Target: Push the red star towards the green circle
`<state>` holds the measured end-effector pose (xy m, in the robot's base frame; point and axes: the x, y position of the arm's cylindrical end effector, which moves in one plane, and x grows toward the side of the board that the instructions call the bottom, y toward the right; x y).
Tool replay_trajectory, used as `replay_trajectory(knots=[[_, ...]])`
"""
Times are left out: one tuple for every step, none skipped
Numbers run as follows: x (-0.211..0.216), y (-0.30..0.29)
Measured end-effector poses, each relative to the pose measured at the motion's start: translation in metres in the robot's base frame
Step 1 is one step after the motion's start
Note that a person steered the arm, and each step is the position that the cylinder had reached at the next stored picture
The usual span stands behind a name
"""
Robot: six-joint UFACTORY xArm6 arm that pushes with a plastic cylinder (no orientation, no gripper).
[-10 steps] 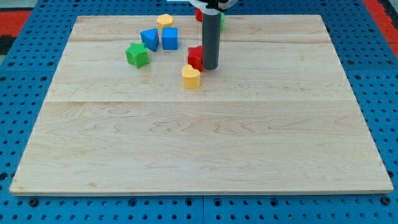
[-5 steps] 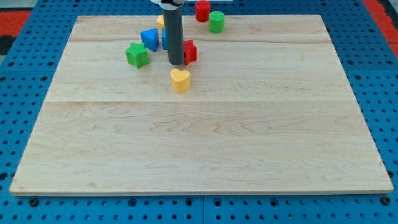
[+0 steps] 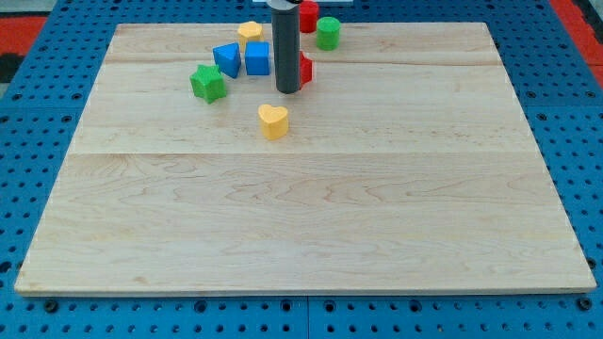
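My tip [image 3: 288, 90], a bare rod with no fingers, touches the red star [image 3: 304, 68] peeking out at its right, below-left of the green circle [image 3: 327, 33].

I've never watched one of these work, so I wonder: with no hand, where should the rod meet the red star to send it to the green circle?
No gripping is possible, only pushing. My tip should probably press the red star on its lower-left face, since the green circle lies toward the view's upper right. The tip already sits at the star's left, which the rod partly hides.
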<state>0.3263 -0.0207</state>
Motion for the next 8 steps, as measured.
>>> replay_trajectory(knots=[[-0.005,0.002],[-0.01,0.002],[-0.014,0.006],[-0.019,0.023],[-0.027,0.029],[-0.035,0.027],[-0.035,0.018],[-0.027,0.024]])
